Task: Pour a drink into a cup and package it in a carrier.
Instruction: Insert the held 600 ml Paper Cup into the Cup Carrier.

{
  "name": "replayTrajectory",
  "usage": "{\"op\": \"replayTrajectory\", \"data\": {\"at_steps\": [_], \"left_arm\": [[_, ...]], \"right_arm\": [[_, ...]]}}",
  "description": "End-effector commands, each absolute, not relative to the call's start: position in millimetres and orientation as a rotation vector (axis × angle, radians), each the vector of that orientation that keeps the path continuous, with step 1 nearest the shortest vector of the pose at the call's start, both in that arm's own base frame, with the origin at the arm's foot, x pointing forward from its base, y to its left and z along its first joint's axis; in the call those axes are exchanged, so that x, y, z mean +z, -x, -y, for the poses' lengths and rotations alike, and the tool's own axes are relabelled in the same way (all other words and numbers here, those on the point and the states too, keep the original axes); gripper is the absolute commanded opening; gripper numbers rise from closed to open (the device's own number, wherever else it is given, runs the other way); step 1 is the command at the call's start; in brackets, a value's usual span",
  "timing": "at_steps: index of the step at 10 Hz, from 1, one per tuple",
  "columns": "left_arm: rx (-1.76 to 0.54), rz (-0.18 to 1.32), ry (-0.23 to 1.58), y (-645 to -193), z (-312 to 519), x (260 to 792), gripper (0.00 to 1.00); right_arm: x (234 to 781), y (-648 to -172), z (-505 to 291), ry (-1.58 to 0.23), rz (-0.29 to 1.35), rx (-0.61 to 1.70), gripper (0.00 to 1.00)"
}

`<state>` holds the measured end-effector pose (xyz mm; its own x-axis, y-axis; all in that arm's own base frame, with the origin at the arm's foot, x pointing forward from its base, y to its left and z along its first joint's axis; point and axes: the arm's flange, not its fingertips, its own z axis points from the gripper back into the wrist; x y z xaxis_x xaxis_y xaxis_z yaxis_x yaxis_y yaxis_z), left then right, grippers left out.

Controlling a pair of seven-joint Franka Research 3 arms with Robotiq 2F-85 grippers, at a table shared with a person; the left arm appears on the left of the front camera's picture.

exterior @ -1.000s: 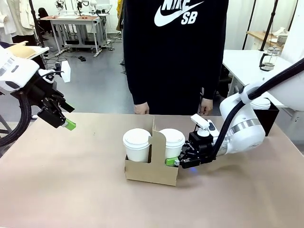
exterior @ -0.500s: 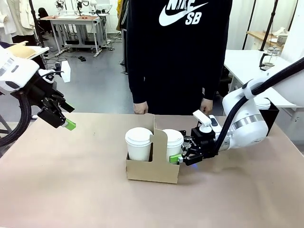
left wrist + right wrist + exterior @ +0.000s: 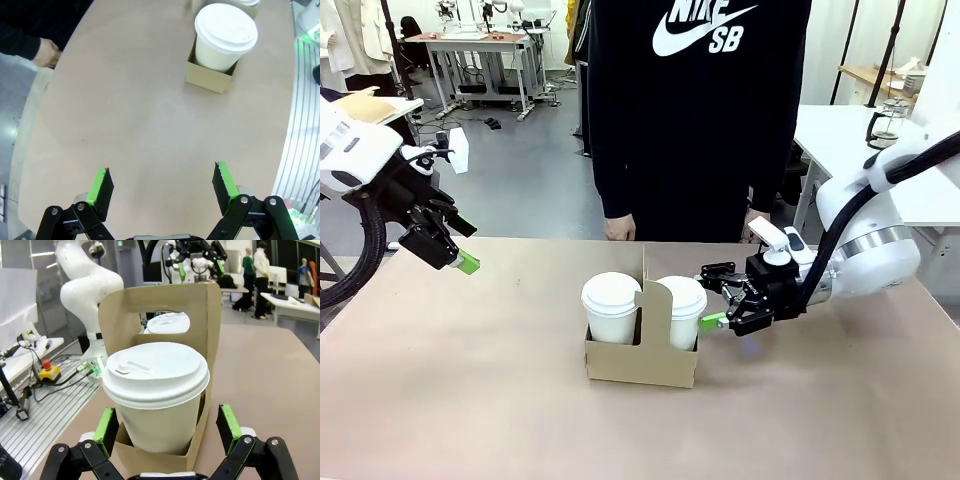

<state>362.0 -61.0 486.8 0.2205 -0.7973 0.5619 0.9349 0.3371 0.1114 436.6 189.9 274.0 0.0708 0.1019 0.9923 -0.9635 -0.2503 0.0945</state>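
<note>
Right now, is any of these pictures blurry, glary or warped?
Front view: evenly lit and sharp, soft shadow under the carrier. Left wrist view: wide-angle bend along the table edge, cup crisp. Right wrist view: near cup sharp, its bright lid short on detail, the far room softer.

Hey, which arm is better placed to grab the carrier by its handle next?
Probably the right: its open right gripper sits just beside the carrier, facing it. The left gripper, also open, hangs far off over the table's left side.
</note>
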Motion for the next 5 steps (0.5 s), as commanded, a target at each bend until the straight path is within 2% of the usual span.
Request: {"op": "replayTrajectory", "data": {"at_steps": [1, 5], "left_arm": [[-1.205, 0.597, 0.299, -362.0, 62.3, 488.5, 1.00], [-1.205, 0.597, 0.299, -362.0, 62.3, 488.5, 1.00]], "right_arm": [[293.5, -431.3, -167.1, -1.293, 0.896, 1.342, 1.00], [350.0, -420.7, -68.7, -0.998, 0.844, 1.153, 1.00]]}}
